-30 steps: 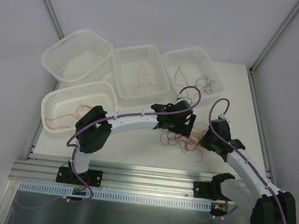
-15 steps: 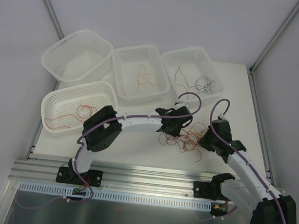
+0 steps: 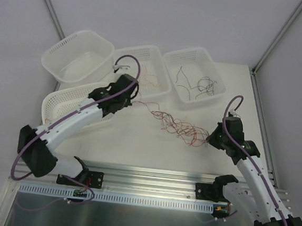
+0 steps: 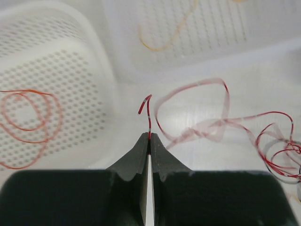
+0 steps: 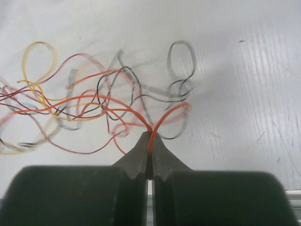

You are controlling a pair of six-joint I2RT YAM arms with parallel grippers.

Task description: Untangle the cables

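The cables are a thin tangle of red, orange, dark and black wires, pulled out into a slanting line across the table between my two grippers. My left gripper is at the upper left end, by the middle basket's front rim. In the left wrist view it is shut on a red cable, whose short end sticks up past the tips. My right gripper is at the lower right end. The right wrist view shows it shut on an orange cable, with the tangle spreading to the left.
Four white perforated baskets stand at the back. The far-left one shows no wires, the front-left one holds red wires, the middle one orange-red wires, the right one black wires. The table's right edge lies beyond my right arm.
My left gripper has shut on a red cable and swung up and left toward the baskets, drawing the heap out into a line. My right gripper has shifted slightly right, still shut.
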